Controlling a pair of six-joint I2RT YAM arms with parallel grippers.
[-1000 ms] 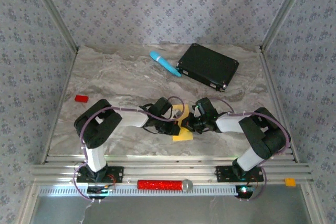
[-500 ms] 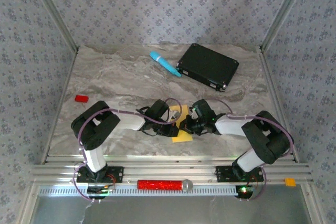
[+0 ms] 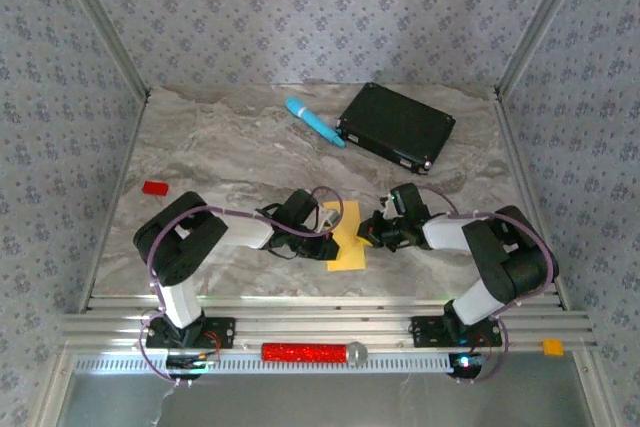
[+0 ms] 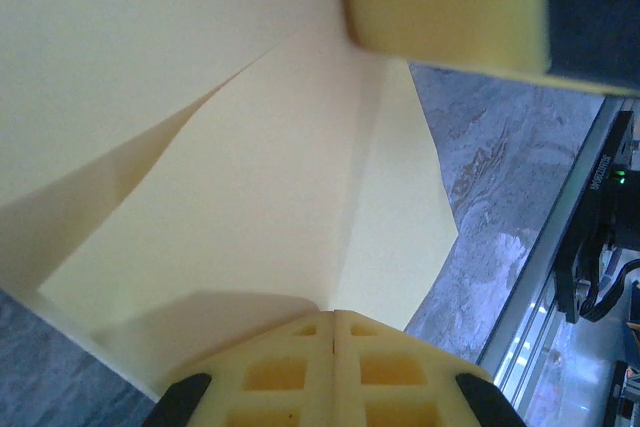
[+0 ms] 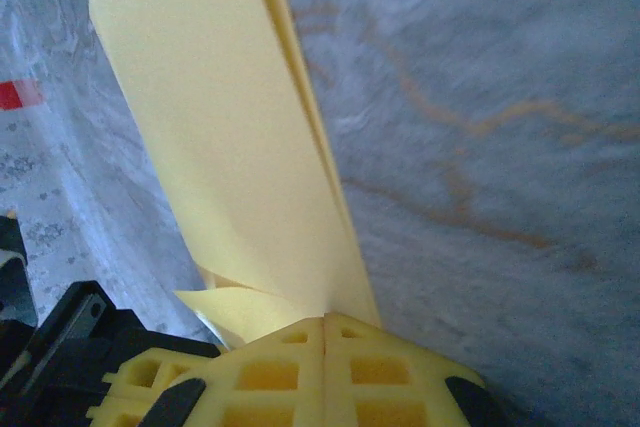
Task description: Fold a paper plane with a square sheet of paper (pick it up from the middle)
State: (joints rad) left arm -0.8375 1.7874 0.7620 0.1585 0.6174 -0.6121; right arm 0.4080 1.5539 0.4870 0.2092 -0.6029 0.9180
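The yellow-orange square sheet of paper (image 3: 347, 243) is partly folded, with creases, and sits low over the marbled table between the two arms. My left gripper (image 3: 324, 238) is shut on its left side. In the left wrist view the jaws (image 4: 333, 315) meet on a crease of the sheet (image 4: 250, 177). My right gripper (image 3: 369, 236) is shut on the right side. In the right wrist view the doubled paper (image 5: 220, 127) rises straight out of the closed jaws (image 5: 325, 320). A right fingertip (image 4: 450, 7) is at the sheet's right edge.
A light-blue cylinder (image 3: 314, 121) and a black flat box (image 3: 396, 127) lie at the back of the table. A small red block (image 3: 154, 187) is at the left. A red tube (image 3: 305, 352) rests on the front rail.
My right gripper has drawn to the right, away from the left one. More of the sheet now shows between the two grippers. The left gripper has barely moved.
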